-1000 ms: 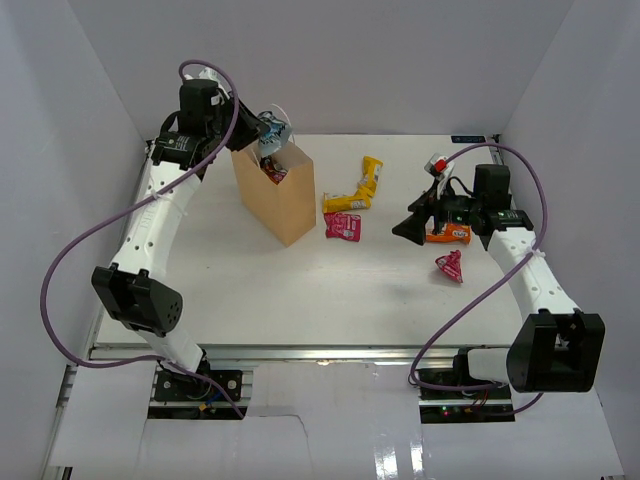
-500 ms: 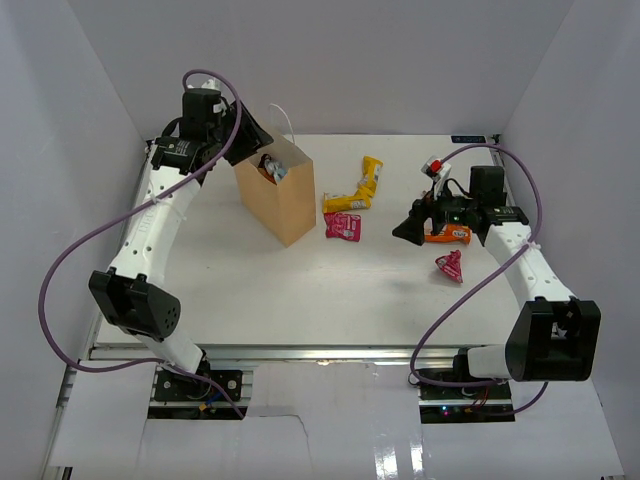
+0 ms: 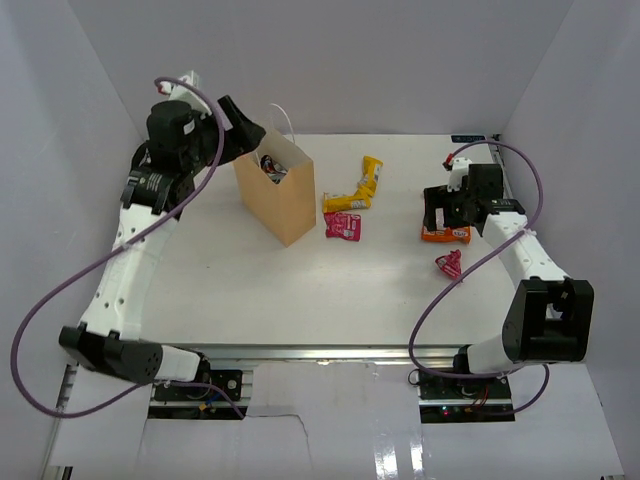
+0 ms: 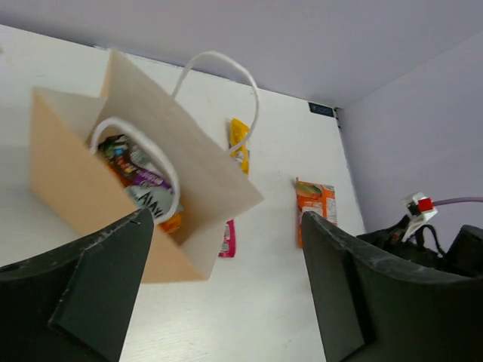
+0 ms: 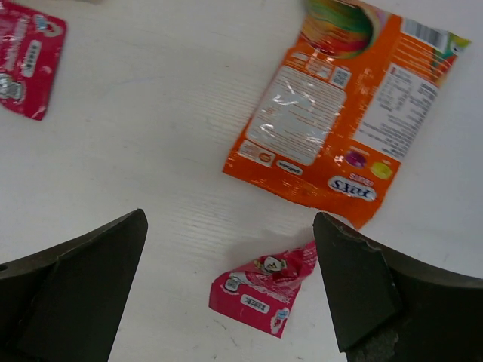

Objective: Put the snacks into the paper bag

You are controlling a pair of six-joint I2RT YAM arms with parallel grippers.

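while left jaws hang spread by the paper bag (image 4: 72,185), right jaws gape empty near the orange packet (image 5: 324,128).

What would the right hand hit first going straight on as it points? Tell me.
Probably bare table: the right hand aims between the orange packet and the small pink packet, though depth is unclear.

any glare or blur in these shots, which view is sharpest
Right wrist: sharpest, print readable, with glare on the orange packet. Left wrist: paper bag slightly soft. Top external: even light, soft shadows, a bright reflection at the bottom edge.
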